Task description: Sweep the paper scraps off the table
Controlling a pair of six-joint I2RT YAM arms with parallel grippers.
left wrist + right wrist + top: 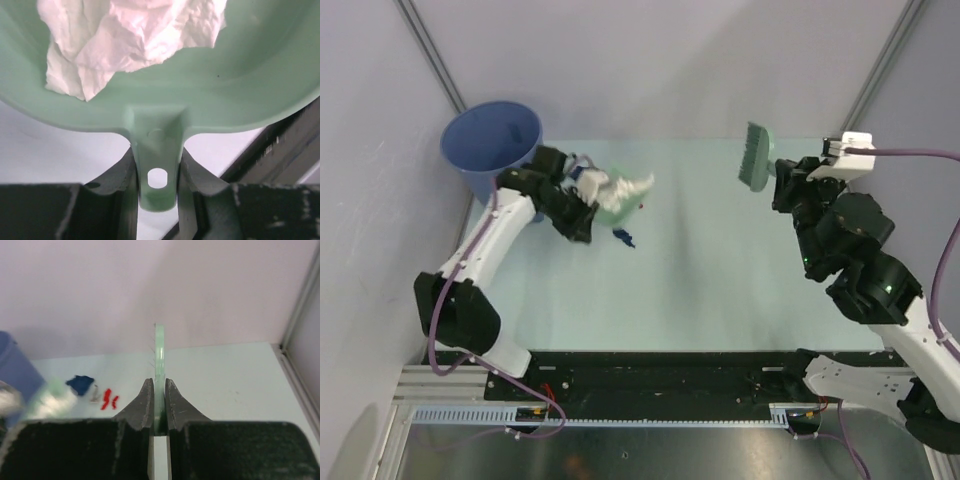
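My left gripper [588, 192] is shut on the handle [157, 170] of a mint-green dustpan [260, 75], held above the table [720, 280] beside the bucket. A crumpled white paper wad [130, 35] lies in the pan [620, 192]. On the table below it lie a dark blue scrap [623, 238] and a small red scrap [641, 206]. The right wrist view shows the blue scrap [80, 383], a grey bit [94, 394] and red bits [108, 399]. My right gripper [778, 172] is shut on the mint-green brush [757, 157], raised at the far right; its thin handle [159, 370] sits between the jaws.
A blue bucket [490, 145] stands at the table's far left corner, just left of the dustpan. White walls with metal corner rails [880, 60] enclose the table. The black base rail [670, 375] runs along the near edge.
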